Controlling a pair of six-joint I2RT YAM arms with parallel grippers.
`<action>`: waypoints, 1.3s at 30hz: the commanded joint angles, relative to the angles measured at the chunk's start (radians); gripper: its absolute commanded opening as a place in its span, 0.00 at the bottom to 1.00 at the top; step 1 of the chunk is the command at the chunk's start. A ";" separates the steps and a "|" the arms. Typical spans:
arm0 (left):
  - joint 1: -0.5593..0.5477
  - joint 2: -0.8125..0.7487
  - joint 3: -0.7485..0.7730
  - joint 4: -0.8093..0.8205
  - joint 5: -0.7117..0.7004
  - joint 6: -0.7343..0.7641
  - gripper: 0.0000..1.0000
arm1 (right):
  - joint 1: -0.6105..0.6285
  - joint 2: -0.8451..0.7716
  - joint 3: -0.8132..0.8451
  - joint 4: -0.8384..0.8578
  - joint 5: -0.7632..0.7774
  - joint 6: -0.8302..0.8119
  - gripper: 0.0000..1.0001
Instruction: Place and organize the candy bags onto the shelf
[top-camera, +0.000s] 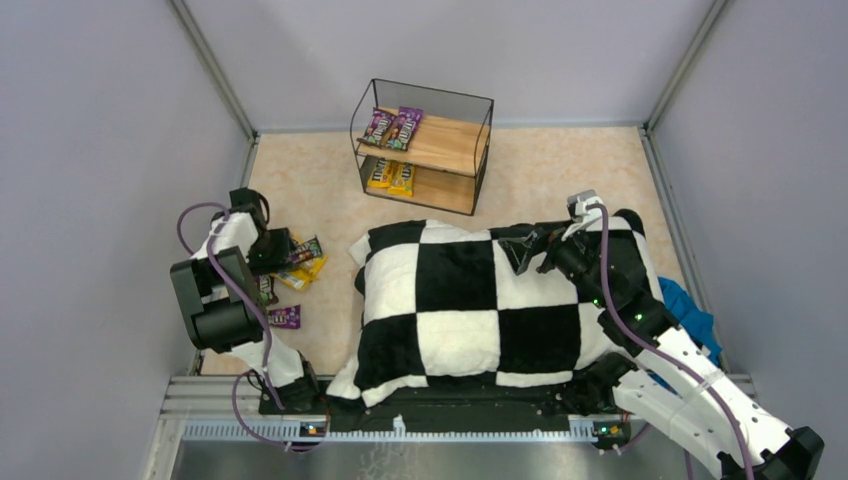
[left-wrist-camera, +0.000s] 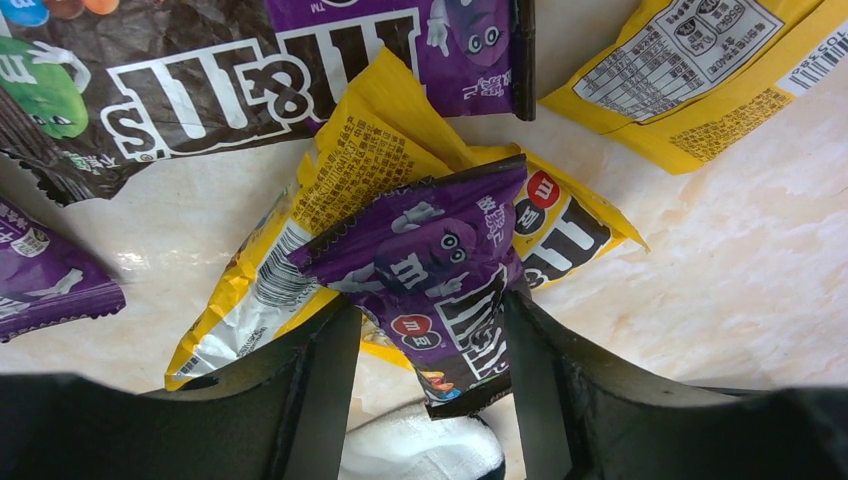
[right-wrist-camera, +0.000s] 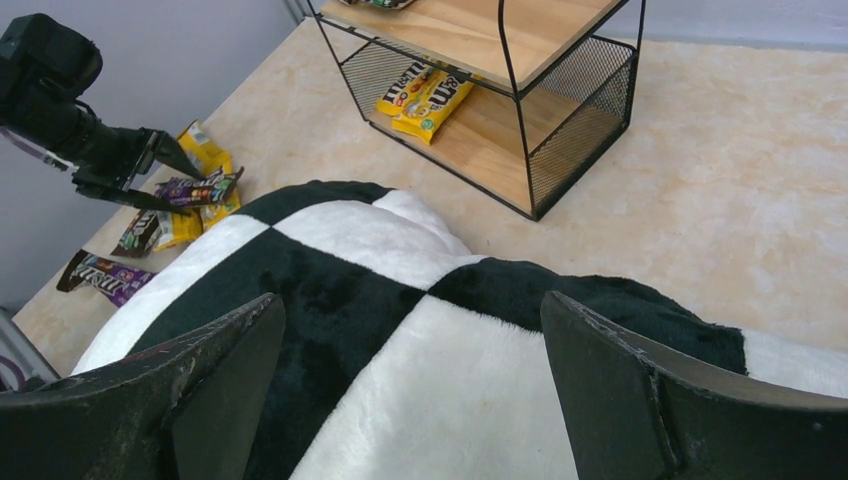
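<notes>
My left gripper (top-camera: 285, 252) (left-wrist-camera: 430, 300) is down over a pile of loose candy bags (top-camera: 303, 262) at the left. It is open, with a purple bag (left-wrist-camera: 440, 270) between its fingers. That bag lies bowed on a yellow bag (left-wrist-camera: 350, 170), and its right edge touches the right finger (left-wrist-camera: 535, 370). The shelf (top-camera: 470, 150) (right-wrist-camera: 520, 30) stands at the back. It has two purple bags (top-camera: 393, 128) on the top board and yellow bags (top-camera: 390, 176) (right-wrist-camera: 425, 95) on the lower one. My right gripper (top-camera: 525, 250) (right-wrist-camera: 410, 300) hovers wide open and empty over the cushion.
A black-and-white checkered cushion (top-camera: 470, 300) (right-wrist-camera: 400, 380) fills the table's middle. Further bags lie at the left: a purple one (top-camera: 284, 317) (right-wrist-camera: 105, 277), a dark one (left-wrist-camera: 200, 80) and a yellow one (left-wrist-camera: 700, 70). A blue cloth (top-camera: 690, 305) lies by the right arm. Grey walls close in on three sides.
</notes>
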 joint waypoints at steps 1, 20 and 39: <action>0.005 0.022 0.024 -0.015 0.021 0.010 0.61 | -0.005 -0.007 -0.002 0.037 0.005 0.010 0.99; 0.005 -0.143 -0.030 0.066 0.061 0.239 0.33 | -0.005 -0.003 -0.002 0.036 0.001 0.014 0.99; -0.176 -0.553 -0.119 0.488 0.589 0.582 0.36 | -0.003 0.241 0.158 0.109 -0.285 0.158 0.95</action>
